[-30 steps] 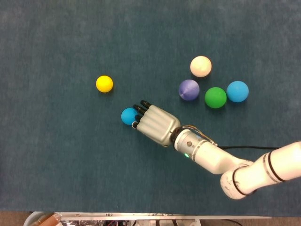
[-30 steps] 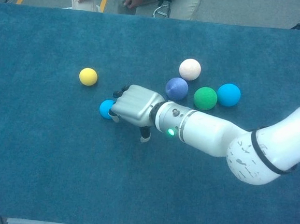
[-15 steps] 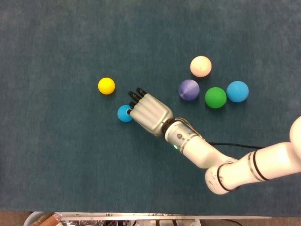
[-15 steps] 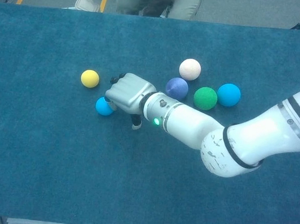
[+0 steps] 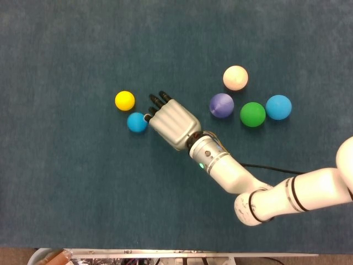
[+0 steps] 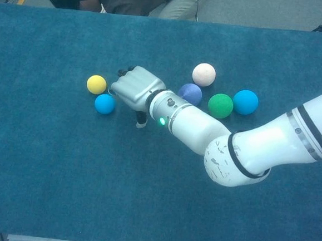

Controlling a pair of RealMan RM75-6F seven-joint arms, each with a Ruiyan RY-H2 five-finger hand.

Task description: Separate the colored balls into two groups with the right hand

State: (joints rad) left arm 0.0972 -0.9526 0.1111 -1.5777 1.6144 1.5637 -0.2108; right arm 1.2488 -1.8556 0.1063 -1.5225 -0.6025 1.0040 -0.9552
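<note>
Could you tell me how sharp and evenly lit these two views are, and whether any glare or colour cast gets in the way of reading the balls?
Head view: even, soft light, faint shadows, the right hand and yellow ball sharp. Chest view: cooler bluish cast, slightly softer; the cream ball is bright but not blown out; no obscuring glare.

The surface [image 5: 66, 193] is covered in dark teal cloth with a short, matt, carpet-like nap. The right robot hand [image 5: 172, 122] has a smooth silver-grey back, probably metal or painted plastic, with black fingers [image 5: 159, 101]. The arm [image 6: 281, 147] shell is glossy white plastic. The balls [image 5: 253, 114] appear matt and slightly fuzzy, possibly foam.
</note>
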